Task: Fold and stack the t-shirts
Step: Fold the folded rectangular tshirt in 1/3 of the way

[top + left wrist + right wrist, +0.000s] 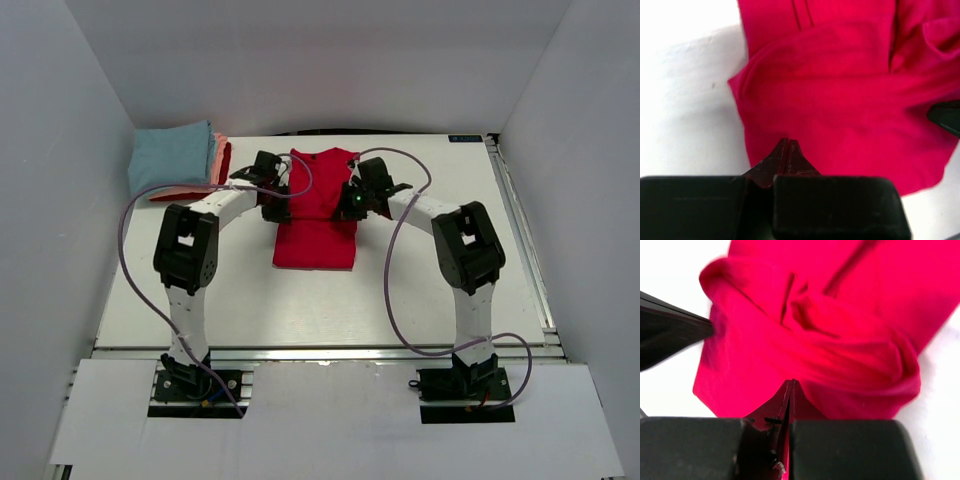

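Far to the left of the left fingers [785, 156], well apart from them: folded stack [178, 160] at the far-left corner of the bench [200, 290]. It is light blue on top. Salmon-pink and red layers show only as thin edges along the side facing the fingers. The stack's right edge lies close to the left arm's wrist; contact cannot be told from above.

Left fingers: pressed together, tips clamped on a pinch of cloth at the left side edge of the red t-shirt [315, 235]. In the left wrist view the tips show as a small dark peak against the cloth. Bare white bench lies left of the tips, and red cloth spreads ahead and to their right.

Between the two pairs of fingers: the red t-shirt lies on the bench as a long narrow panel running away from the arm bases.
- The near end, on the base side of the fingers, is flat and squared off with a straight edge.
- The span between the fingers is bunched into soft rolls and creases.
- The far end reaches past both pairs.

Right fingers [791, 396]: tips together, clamped on the right side edge of the same t-shirt, roughly level with the left pair across the panel. A thick rolled fold sits just ahead of the tips in the right wrist view. The dark body of the left fingers enters that view from the left, meeting the cloth.
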You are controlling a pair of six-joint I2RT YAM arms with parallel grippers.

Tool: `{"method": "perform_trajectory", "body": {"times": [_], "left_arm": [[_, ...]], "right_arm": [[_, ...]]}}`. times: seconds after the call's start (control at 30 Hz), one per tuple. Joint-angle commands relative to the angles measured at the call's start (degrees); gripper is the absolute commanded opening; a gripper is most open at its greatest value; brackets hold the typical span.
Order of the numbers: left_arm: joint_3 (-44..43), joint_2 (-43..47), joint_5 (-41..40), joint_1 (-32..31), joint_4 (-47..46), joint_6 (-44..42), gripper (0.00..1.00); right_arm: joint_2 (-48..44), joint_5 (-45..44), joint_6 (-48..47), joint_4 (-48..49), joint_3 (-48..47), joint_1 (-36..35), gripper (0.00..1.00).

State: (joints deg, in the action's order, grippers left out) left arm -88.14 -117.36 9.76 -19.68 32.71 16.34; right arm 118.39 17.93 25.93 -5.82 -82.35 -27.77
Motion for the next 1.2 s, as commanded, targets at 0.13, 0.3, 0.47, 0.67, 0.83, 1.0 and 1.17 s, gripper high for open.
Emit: {"method": "perform_trajectory", "body": {"times": [0.13,0.3,0.47,0.67,0.83,1.0,1.17], "left_arm": [[-7.12,-4.98,0.7,-0.53,-0.54,-0.69,0.0],[-11.17,-8.23,-0.53,-0.53,0.25,-0.78,0.0],[-12.93,-8.94,-0.8,-0.53,-0.28,-0.61,0.0],[-14.17,-8.33,-1.32,-0.53,-0.36,-0.34,0.0],[-13.9,-7.62,-2.64,-0.53,-2.03,0.1,0.0],[-16.01,-9.9,-2.73,-0.53,-1.86,0.19,0.0],[-18.21,-11.57,-3.34,-0.53,-1.51,0.27,0.0]], "right_arm": [[3.77,-0.27,-0.09,-0.24,-6.51,-0.27,0.0],[4.57,-0.09,-0.44,-0.68,-7.83,-0.62,0.0],[3.87,-0.35,-1.06,-0.42,-6.87,-0.97,0.0],[4.22,-2.72,-1.59,0.64,-6.51,-1.06,0.0],[4.66,-4.13,-1.76,2.39,-7.39,-1.06,0.0],[4.57,-7.73,-3.08,3.63,-9.32,-1.06,0.0],[3.87,-11.51,-5.01,3.81,-11.6,-0.97,0.0]]}}
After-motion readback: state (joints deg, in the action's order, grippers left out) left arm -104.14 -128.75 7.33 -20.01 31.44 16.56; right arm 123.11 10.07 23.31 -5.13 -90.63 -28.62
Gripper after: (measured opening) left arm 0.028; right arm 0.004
